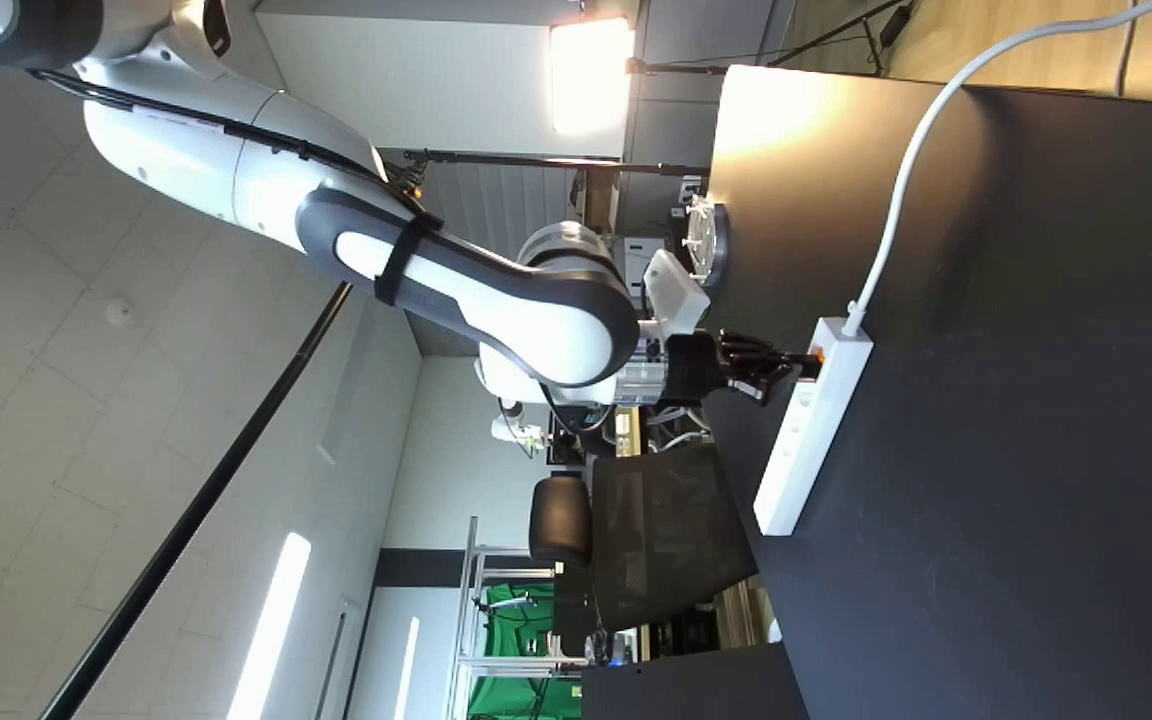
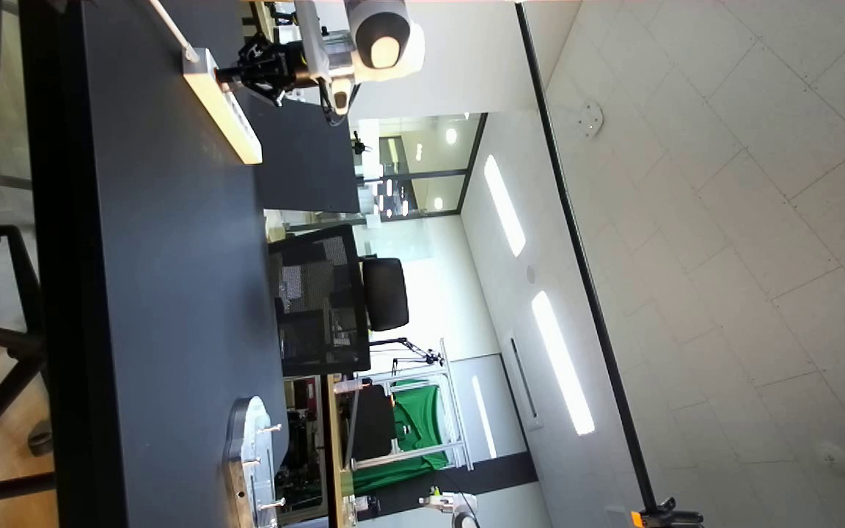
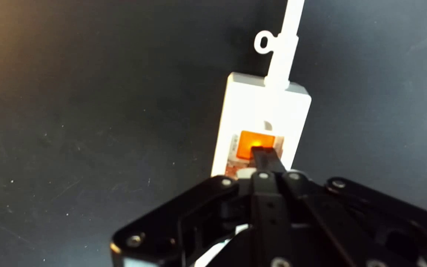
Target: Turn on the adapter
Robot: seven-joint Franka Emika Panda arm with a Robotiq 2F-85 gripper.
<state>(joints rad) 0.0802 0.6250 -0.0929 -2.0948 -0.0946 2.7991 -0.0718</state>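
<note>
The adapter (image 1: 814, 430) is a long white power strip lying on the dark table in both exterior views (image 2: 224, 114). In the wrist view its cable end (image 3: 261, 107) shows, with the white cable (image 3: 291, 18) leaving at the top. Its orange switch (image 3: 250, 142) has a bright yellow spot beside my fingertips. My gripper (image 3: 263, 150) is shut with nothing between its fingers. Its tips are over the lower right part of the switch and appear to touch it. They also meet the strip's switch end in both exterior views (image 1: 808, 367) (image 2: 223, 79). The fingers hide part of the switch.
The dark table (image 1: 1016, 500) carries the strip. The cable (image 1: 901, 180) arcs away from it. A rounded clear-topped device with small pegs (image 2: 257, 455) stands on the table away from the strip. A black mesh chair (image 2: 320, 301) is beyond the table edge.
</note>
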